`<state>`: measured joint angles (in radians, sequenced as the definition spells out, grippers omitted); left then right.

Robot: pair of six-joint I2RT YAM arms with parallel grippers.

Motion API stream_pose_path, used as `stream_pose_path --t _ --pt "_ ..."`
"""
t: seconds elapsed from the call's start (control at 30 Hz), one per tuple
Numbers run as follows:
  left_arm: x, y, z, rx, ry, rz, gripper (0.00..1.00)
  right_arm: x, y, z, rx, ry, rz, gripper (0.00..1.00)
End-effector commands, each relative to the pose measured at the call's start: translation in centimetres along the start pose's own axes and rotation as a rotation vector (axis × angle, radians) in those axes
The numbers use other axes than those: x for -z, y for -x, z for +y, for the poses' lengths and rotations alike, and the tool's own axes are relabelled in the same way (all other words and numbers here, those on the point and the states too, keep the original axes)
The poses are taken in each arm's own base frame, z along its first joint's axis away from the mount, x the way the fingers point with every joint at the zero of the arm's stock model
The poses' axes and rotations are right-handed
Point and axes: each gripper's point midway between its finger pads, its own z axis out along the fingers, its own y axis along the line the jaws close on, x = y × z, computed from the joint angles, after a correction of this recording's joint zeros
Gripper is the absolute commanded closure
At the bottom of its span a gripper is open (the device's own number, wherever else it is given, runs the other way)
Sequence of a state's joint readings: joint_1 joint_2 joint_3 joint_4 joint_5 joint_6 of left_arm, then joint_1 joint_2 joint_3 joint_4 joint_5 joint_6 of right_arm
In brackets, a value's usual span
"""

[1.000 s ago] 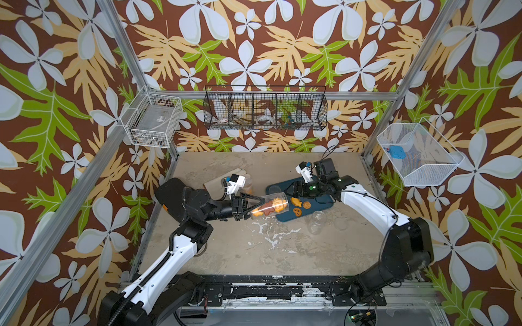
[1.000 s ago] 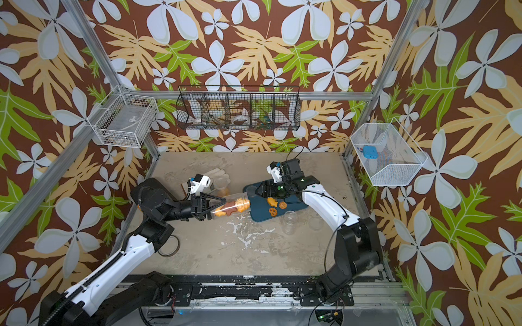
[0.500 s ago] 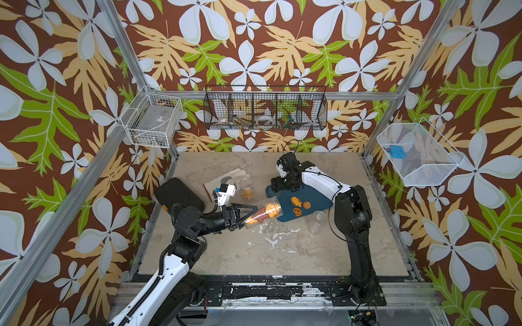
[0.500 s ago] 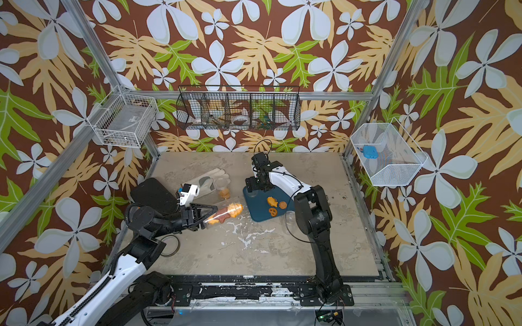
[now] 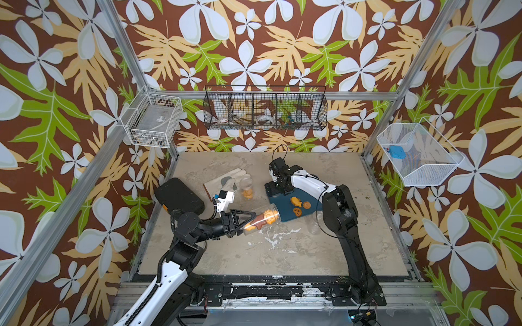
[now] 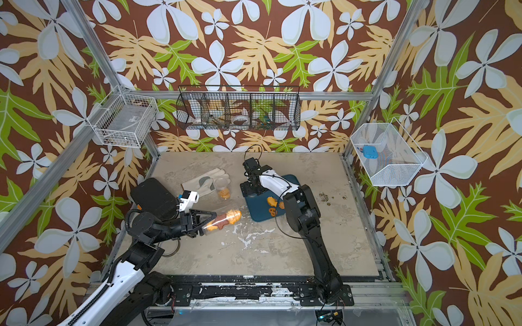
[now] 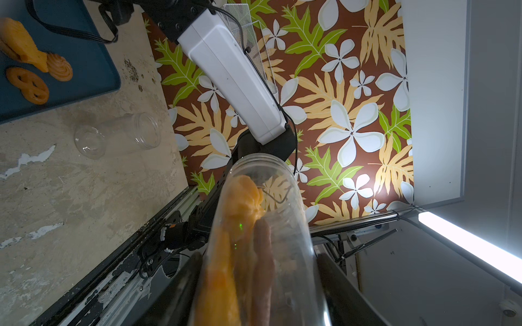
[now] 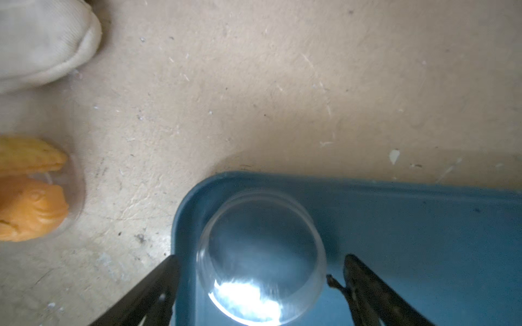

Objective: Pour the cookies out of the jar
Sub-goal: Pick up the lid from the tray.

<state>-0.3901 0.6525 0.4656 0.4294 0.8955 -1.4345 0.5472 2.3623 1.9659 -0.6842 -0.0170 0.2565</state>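
My left gripper is shut on a clear jar held on its side above the table. Orange and brown cookies lie inside it. Its mouth points at the near left edge of the blue tray. Three cookies lie on the tray. My right gripper hangs open over the tray's far left corner, its fingers either side of a clear round piece without touching it.
A second small jar with cookies stands left of the tray beside a pale glove. An empty clear jar stands in front of the tray's right end. A black pad sits at the left edge.
My right arm has swung to the tray's far left corner and its jaws have opened wider around the clear round piece. The left arm has drawn the jar slightly back from the tray.
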Motion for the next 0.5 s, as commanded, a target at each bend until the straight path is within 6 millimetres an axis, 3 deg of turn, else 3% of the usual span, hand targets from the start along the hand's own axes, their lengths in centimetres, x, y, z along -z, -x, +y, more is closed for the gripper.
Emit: stream_pose_path --t 0.0,0.2,0.47 --pt "0.07 -0.2 -0.56 -0.021 -0.018 0.008 0.5 -0.78 -0.38 -0.94 0.003 -0.052 0.018 0.1" --pt "0.1 -0.34 -0.18 -0.013 -0.011 0.015 0.5 -1.55 -0.5 -1.72 -0.003 -0.098 0.025 0.17" --pt "-0.03 -0.15 0.07 -0.008 -0.008 0.016 0.5 -1.05 -0.1 -0.93 -0.012 -0.049 0.008 0.31"
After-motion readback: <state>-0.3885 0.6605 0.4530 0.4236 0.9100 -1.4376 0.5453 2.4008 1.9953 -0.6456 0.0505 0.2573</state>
